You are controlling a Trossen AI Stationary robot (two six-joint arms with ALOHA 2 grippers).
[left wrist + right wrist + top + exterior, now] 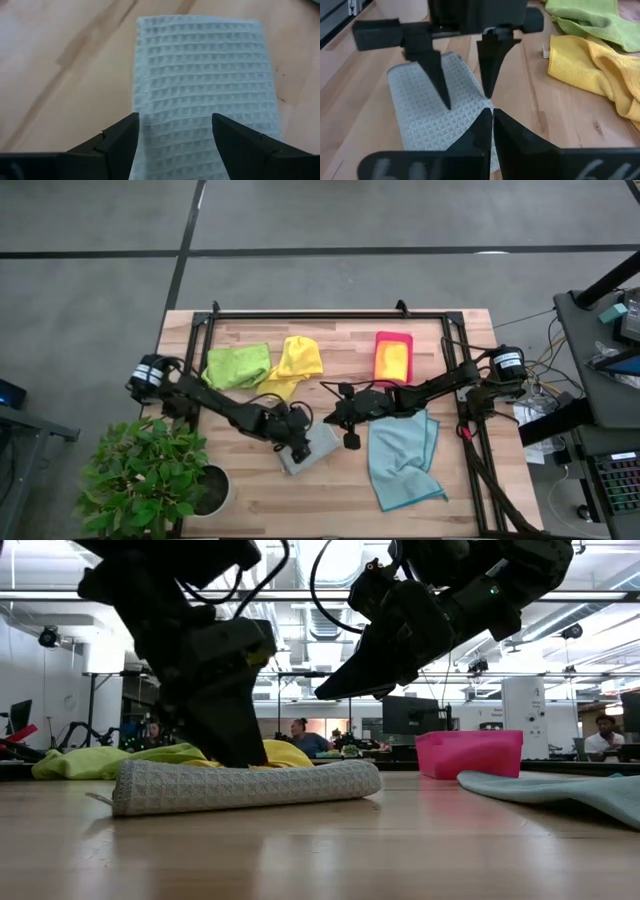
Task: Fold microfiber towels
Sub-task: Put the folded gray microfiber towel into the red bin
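Folded grey towel (pixel 310 450) directly beneath the spread left hand (pixel 297 442), fingers straddling it.

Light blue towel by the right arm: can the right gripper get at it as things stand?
Probably yes. The light blue towel lies spread beside the shut right gripper, with nothing on top; the left gripper is over the grey towel.

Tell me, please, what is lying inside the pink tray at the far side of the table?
A yellow cloth lies folded inside the pink tray, covering most of its floor in the high view. Whether anything sits beneath that cloth cannot be seen; in the low view the tray's wall hides its contents.
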